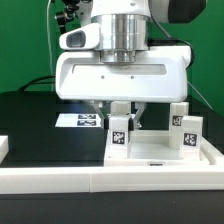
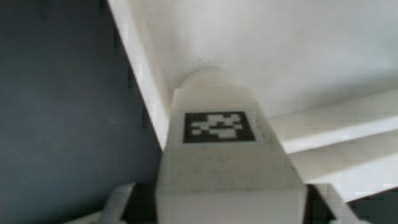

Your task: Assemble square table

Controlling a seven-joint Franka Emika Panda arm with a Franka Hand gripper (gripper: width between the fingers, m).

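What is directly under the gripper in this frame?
Under the gripper stands a tagged white leg, over the white square tabletop. The wrist view shows the leg between the fingers; its lower end and any contact with the tabletop are covered.

square tabletop (image 1: 160,152): smooth white plastic, slight sheen. legs (image 1: 120,130): same white plastic, matt printed paper tags. desk (image 1: 30,120): matt black. gripper (image 1: 121,112) housing: glossy white plastic.

No readable text; only black-and-white tags on legs (image 1: 120,133), marker board (image 1: 78,120).
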